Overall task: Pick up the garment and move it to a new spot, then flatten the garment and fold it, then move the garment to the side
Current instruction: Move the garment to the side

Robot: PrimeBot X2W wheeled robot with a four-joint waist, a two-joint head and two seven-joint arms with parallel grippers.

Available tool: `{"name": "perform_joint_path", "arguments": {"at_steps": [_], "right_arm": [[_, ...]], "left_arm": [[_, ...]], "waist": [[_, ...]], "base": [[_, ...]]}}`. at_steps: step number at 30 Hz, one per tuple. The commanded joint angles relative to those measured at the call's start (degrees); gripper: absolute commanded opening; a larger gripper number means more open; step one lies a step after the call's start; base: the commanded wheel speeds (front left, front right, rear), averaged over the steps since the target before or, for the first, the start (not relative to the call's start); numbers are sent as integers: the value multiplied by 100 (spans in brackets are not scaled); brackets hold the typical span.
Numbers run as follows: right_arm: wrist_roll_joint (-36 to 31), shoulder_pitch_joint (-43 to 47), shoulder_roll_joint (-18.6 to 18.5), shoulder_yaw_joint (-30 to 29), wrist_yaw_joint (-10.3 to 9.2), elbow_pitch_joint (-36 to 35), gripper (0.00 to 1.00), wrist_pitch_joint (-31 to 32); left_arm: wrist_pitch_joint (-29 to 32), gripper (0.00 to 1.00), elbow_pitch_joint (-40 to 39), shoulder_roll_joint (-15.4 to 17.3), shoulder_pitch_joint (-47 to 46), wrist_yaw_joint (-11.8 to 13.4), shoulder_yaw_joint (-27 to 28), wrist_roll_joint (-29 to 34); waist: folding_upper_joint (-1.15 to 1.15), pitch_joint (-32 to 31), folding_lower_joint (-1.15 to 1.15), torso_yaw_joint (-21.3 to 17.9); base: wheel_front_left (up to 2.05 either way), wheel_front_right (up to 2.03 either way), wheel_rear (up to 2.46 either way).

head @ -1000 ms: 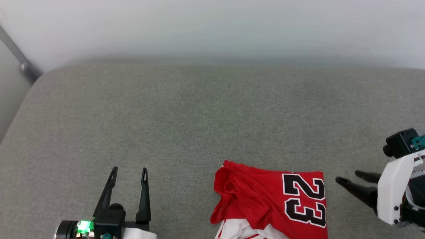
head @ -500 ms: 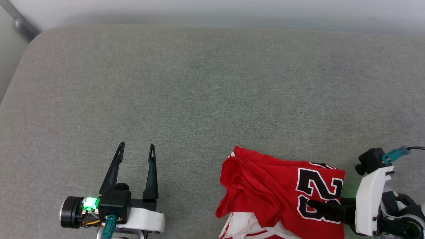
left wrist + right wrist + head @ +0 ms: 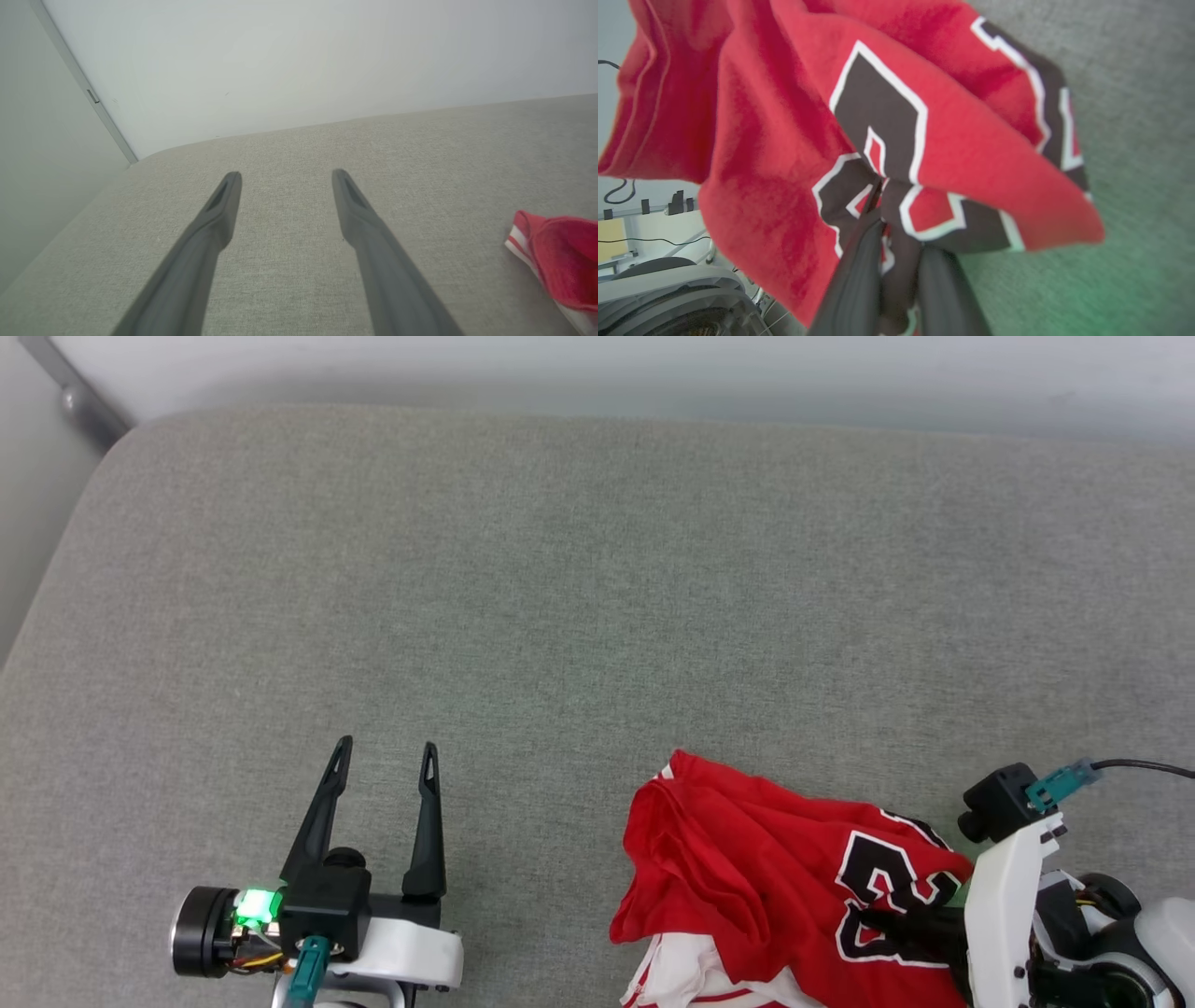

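At near right of cushion (image 3: 560, 569): garment (image 3: 747, 868) lies crumpled, red side up, white sleeve (image 3: 674, 978) at near edge. Black number (image 3: 868, 863) partly bunched. Grip: right gripper (image 3: 873, 922) pinched tight on garment at number, fabric gathered into folds around fingertips. At near left: left gripper (image 3: 385, 749) spread wide, empty, well apart from garment, fingers pointing toward wall (image 3: 597, 364).
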Motion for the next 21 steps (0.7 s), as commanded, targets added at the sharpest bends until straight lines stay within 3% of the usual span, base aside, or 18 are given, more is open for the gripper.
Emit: {"name": "perform_joint_path", "arguments": {"at_steps": [1, 7, 12, 21], "right_arm": [[-110, -102, -174, 132, -14, 30, 0, -70], [-142, -435, -466, 361, -10, -253, 0, -270], [-369, -905, -974, 636, -10, -654, 0, -131], [-1014, -1826, -1876, 907, -11, -719, 0, -120]], "left_arm": [[-12, 100, 13, -12, 102, 27, 37, -11], [-12, 100, 7, -26, 337, 80, 99, -51], [-12, 100, -67, -60, 657, 150, 236, -96], [-11, 100, -332, 11, 520, 108, 423, -14]], "waist": [[0, -172, 0, -121], [0, -566, 0, -495], [0, -788, 0, -1135], [0, -120, 0, -2135]], "base": [[0, 0, 0], [0, 0, 0], [0, 0, 0], [0, 0, 0]]}}
